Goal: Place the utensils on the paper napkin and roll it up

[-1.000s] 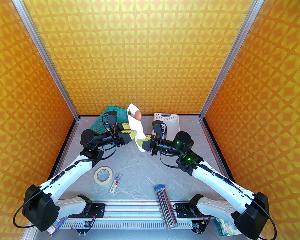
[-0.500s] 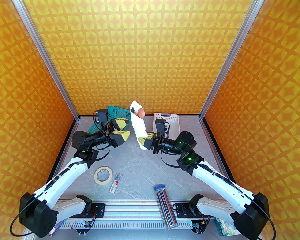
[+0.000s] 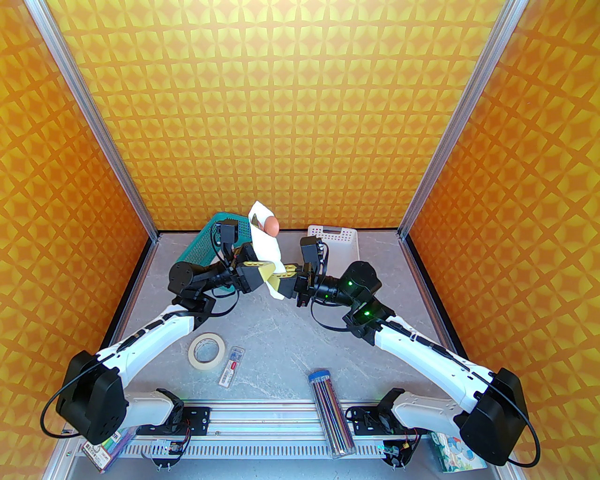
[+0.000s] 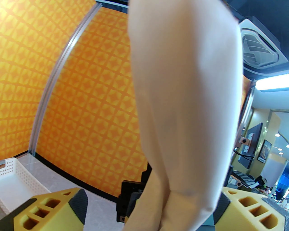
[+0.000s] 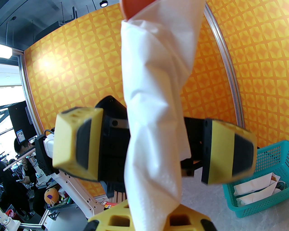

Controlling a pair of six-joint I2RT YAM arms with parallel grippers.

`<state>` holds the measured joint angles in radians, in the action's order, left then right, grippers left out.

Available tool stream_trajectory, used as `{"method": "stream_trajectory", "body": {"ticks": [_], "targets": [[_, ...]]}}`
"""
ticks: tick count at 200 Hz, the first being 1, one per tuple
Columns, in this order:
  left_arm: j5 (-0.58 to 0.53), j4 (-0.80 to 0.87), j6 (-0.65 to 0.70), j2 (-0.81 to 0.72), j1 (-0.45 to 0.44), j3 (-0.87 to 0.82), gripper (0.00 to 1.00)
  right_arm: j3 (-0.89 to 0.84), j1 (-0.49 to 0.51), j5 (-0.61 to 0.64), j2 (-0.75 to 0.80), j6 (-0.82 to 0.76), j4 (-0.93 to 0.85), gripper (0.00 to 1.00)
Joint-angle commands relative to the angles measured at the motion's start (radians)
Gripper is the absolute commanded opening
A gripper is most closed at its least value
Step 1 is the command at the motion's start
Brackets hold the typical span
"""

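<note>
Overhead, you see the napkin (image 3: 267,246) rolled into a white tube and held upright above the far middle of the table (image 3: 281,337). Your right gripper (image 3: 280,285) is pinched tight on its lower end. Your left gripper (image 3: 262,263) faces it from the left, with fingers spread wide on either side of the roll's lower half and nothing in its hold. A reddish spoon (image 3: 271,226) bowl pokes out of the top, with a dark tip (image 3: 257,219) beside it. A green basket (image 3: 206,243) sits behind the left arm and a white tray (image 3: 340,239) behind the right.

From your left wrist, the napkin (image 4: 185,101) rises close to the lens between two yellow fingers (image 4: 52,209) set wide apart.

From your right wrist, the napkin (image 5: 155,112) climbs from between that gripper's closed fingers (image 5: 108,222) at the bottom edge. The left gripper's dark pads (image 5: 82,144) flank it, with open space on each side. The spoon (image 5: 133,6) shows orange-red at the top edge. The basket (image 5: 259,180), lower right, holds white paper bundles (image 5: 255,191).
</note>
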<state>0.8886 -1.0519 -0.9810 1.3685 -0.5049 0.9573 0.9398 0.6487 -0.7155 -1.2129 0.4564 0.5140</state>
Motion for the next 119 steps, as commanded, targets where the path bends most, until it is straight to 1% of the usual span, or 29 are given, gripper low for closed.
{"method": "stream_trajectory", "body": {"ticks": [1,32,72,109,119], "targets": [[0.035,-0.14,-0.096,0.033,-0.006,0.052,0.85,0.028,0.003,-0.006,-0.001,0.023,0.057,0.1],[0.042,-0.272,-0.213,0.092,-0.008,0.079,0.78,0.028,0.005,-0.009,0.001,0.021,0.053,0.1],[0.043,-0.326,-0.252,0.122,-0.009,0.09,0.72,0.016,0.006,0.0,0.015,0.016,0.04,0.11],[0.054,-0.356,-0.276,0.137,-0.007,0.106,0.58,0.008,0.006,0.008,0.035,-0.002,0.014,0.11],[0.057,-0.358,-0.274,0.138,-0.007,0.11,0.5,0.002,0.006,0.011,0.04,-0.005,0.008,0.11]]}}
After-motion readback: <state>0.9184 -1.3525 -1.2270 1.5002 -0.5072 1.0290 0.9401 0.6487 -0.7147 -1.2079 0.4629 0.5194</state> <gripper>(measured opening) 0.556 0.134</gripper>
